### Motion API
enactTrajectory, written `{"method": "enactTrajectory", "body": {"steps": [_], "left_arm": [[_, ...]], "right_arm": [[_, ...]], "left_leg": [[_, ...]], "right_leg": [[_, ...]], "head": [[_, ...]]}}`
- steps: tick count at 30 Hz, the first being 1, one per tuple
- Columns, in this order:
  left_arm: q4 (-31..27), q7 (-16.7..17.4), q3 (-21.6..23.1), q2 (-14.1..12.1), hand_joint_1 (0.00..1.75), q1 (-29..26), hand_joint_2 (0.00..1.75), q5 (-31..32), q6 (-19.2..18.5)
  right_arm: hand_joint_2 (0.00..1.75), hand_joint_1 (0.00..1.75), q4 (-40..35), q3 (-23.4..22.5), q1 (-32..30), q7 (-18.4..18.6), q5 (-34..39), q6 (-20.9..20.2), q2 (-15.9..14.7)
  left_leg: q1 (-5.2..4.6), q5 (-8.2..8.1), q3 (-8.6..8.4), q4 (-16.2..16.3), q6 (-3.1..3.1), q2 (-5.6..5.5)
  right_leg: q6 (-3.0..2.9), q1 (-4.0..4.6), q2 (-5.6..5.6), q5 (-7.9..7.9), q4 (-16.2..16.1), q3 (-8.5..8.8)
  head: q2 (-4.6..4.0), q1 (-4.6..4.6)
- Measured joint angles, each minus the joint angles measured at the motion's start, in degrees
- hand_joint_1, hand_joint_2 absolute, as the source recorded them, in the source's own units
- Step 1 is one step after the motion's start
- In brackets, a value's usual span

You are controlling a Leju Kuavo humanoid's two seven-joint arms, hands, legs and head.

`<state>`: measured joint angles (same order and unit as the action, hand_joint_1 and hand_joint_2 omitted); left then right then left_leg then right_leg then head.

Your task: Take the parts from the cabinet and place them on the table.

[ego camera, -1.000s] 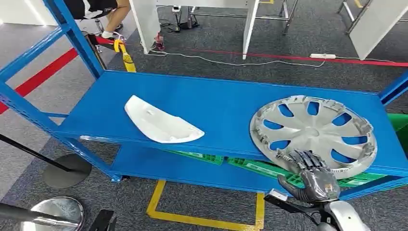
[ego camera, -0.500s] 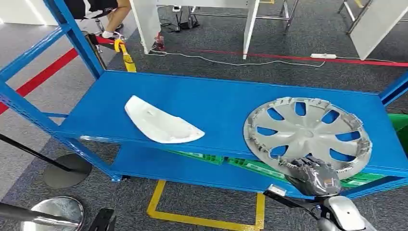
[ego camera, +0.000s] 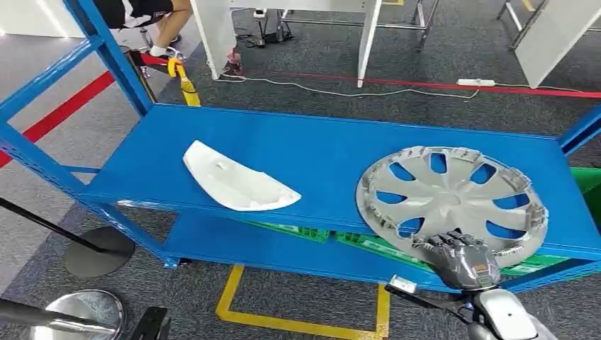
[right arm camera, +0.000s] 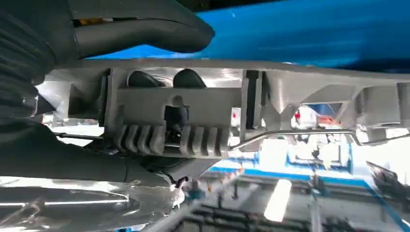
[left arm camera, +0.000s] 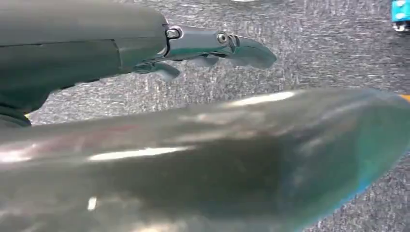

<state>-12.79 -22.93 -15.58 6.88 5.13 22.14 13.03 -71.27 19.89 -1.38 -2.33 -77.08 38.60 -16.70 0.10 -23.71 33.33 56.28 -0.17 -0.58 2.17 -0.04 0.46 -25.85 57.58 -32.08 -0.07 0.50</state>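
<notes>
Blue shelf (ego camera: 319,156) of cabinet carries both parts — silver hubcap (ego camera: 453,202) at its right front, rim overhanging edge; white curved panel (ego camera: 237,185) well apart to left. Right hand (ego camera: 461,258) grips hubcap's near rim, thumb (right arm camera: 145,31) on one face, fingers behind rim. Pull path likely straight back toward robot. Left hand (left arm camera: 212,46) hangs unclenched over floor, holding nothing.

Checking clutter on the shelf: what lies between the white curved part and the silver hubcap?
Nothing: in the head view, only bare blue shelf separates the white curved part from the silver hubcap, whose near rim the right hand grips.
</notes>
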Motion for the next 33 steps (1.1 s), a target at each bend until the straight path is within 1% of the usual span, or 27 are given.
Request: {"method": "enactTrajectory", "body": {"steps": [2,5,8,12,17,22,33], "left_arm": [[0.00,-0.06,0.00,-0.02,0.00,0.14,0.00,0.35,-0.37],[0.00,-0.02,0.00,-0.02,0.00,0.28,0.00,0.70,-0.52],[0.00,0.24,0.00,-0.09,0.00,0.34,0.00,1.09,-1.11],[0.00,-0.98,0.00,-0.09,0.00,0.33,0.00,1.22,-1.57],[0.00,-0.98,0.00,-0.13,0.00,0.34,0.00,1.62,-1.11],[0.00,-0.98,0.00,-0.15,0.00,0.34,0.00,1.64,-1.11],[0.00,-0.94,0.00,-0.15,0.00,0.35,0.00,1.79,-1.18]], "right_arm": [[1.75,1.75,-2.33,-0.99,-0.77,-1.65,-1.87,0.02,0.29],[1.75,1.75,-6.03,-2.19,-1.38,-4.15,-2.83,0.02,1.18],[1.75,1.75,-9.23,-3.02,-1.34,-5.34,-3.20,0.02,1.62],[1.75,1.75,-12.50,-4.20,-1.37,-6.69,-3.13,0.02,2.08],[1.75,1.75,-14.61,-5.44,-1.29,-7.37,-3.57,0.02,2.58],[1.75,1.75,-15.07,-6.14,-1.26,-7.63,-3.53,0.02,2.89],[1.75,1.75,-15.52,-6.32,-1.20,-8.18,-3.50,0.02,3.22]], "left_leg": [[0.00,0.00,0.01,0.00,0.00,0.00],[0.00,0.00,0.02,0.00,0.00,0.00],[0.00,0.00,0.03,0.00,0.00,0.00],[0.00,0.00,0.07,0.00,0.00,-0.01],[-0.03,0.00,0.07,0.00,0.00,-0.01],[-0.03,0.00,0.07,0.00,0.00,-0.02],[-0.02,0.00,0.08,0.00,0.00,-0.02]], "right_leg": [[0.00,0.00,0.00,0.00,0.01,0.00],[0.00,0.00,0.00,0.00,0.04,-0.03],[-0.01,0.00,-0.03,-0.01,0.05,-0.03],[-0.01,0.00,-0.06,-0.01,0.05,-0.04],[-0.01,-0.01,-0.06,-0.01,0.05,-0.04],[-0.01,-0.01,-0.06,-0.01,0.05,-0.05],[-0.01,0.00,-0.05,-0.01,0.05,-0.06]], "head": [[0.00,0.02],[0.00,0.02],[0.00,0.02],[0.00,0.00],[0.00,0.00],[0.00,0.02],[0.00,0.02]]}}
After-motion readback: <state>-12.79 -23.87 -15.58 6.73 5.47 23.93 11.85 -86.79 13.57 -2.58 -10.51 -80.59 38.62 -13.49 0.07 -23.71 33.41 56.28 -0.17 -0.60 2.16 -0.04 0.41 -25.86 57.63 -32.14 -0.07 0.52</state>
